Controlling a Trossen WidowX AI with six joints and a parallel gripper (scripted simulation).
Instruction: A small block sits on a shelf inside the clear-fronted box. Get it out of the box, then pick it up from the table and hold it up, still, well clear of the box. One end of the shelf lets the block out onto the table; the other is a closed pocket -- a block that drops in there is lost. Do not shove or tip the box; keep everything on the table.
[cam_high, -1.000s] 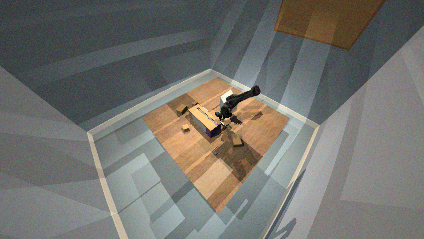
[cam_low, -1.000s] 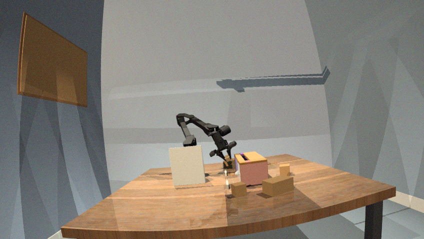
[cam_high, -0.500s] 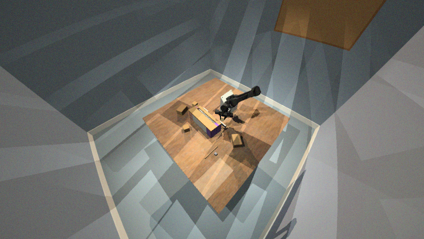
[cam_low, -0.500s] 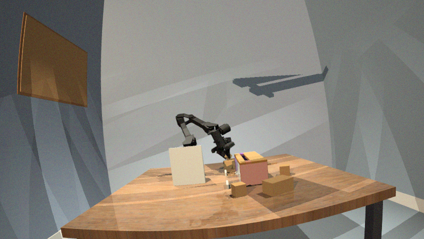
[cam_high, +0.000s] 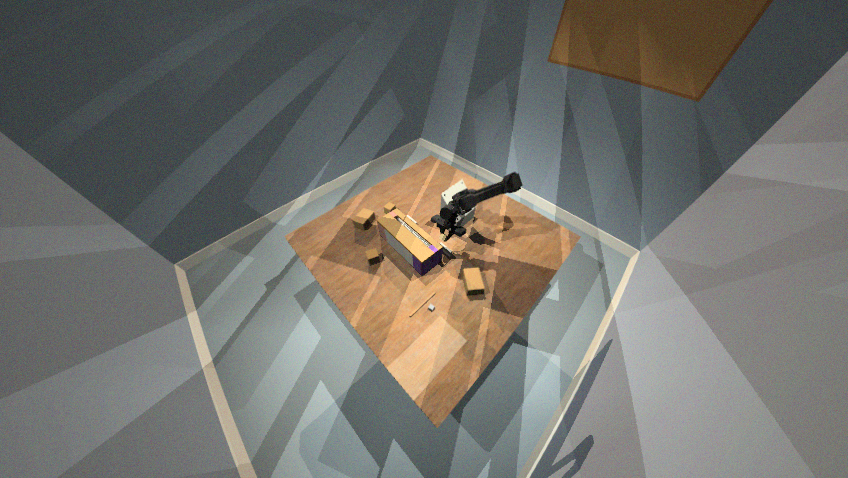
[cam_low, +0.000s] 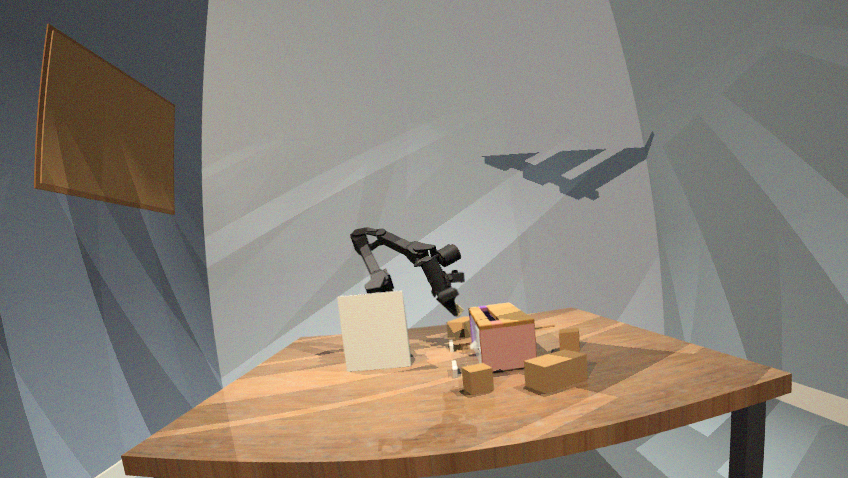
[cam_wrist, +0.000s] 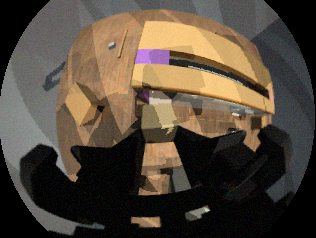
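Note:
My gripper (cam_high: 446, 233) (cam_low: 454, 308) (cam_wrist: 157, 127) is shut on a small tan block (cam_wrist: 157, 120), held above the table at about the height of the box's top. It hangs just beside the purple end of the long box (cam_high: 407, 238) (cam_low: 505, 346) (cam_wrist: 199, 61). The box stands upright on the wooden table (cam_high: 427, 368) (cam_low: 356, 415), with a tan top and a slot along it. In the top and exterior views the block is a small tan speck at the fingertips. The inside of the shelf is hard to make out.
Tan cartons lie around the box: one (cam_high: 363, 217) (cam_low: 555, 369) behind it, one (cam_high: 373, 255) (cam_low: 477, 378) at its side, one (cam_high: 473, 280) near the purple end. A white panel (cam_high: 454, 192) (cam_low: 374, 330) stands by the arm's base. A thin stick (cam_high: 422, 304) and a tiny grey cube (cam_high: 431, 307) lie further out.

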